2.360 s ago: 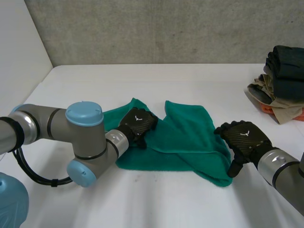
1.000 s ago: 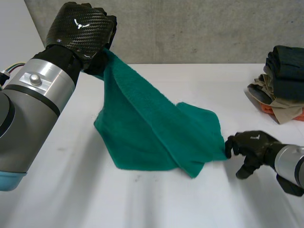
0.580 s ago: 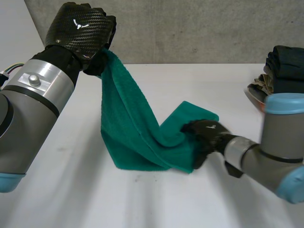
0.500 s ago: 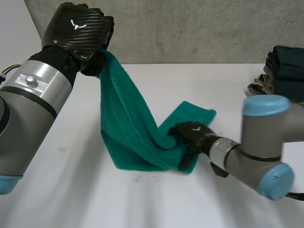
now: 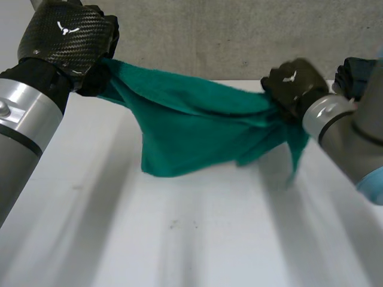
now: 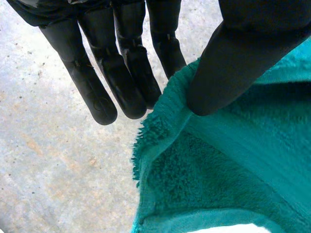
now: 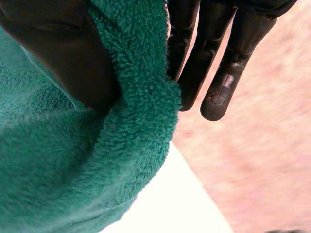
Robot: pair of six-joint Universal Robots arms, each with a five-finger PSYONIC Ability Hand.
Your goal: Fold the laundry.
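A green towel point(image 5: 197, 125) hangs in the air above the white table point(image 5: 197, 239), stretched between both hands. My left hand point(image 5: 66, 42) is raised at the towel's left end and pinches a corner between thumb and fingers point(image 6: 121, 73); the towel point(image 6: 228, 174) drops away from that pinch. My right hand point(image 5: 293, 84) is lifted at the towel's right end, with its thumb pressing a bunched edge of the towel point(image 7: 112, 145) against its fingers point(image 7: 214, 68). The towel's middle sags in loose folds and a flap hangs below my right hand.
A pile of dark and beige clothes point(image 5: 359, 75) lies at the table's far right edge, just behind my right arm. A grey concrete wall point(image 5: 209, 36) runs along the back of the table.
My right hand closed on the towel's low right part and lifted it off the table to the upper right. My left hand moved left and up. The towel now spans between them.
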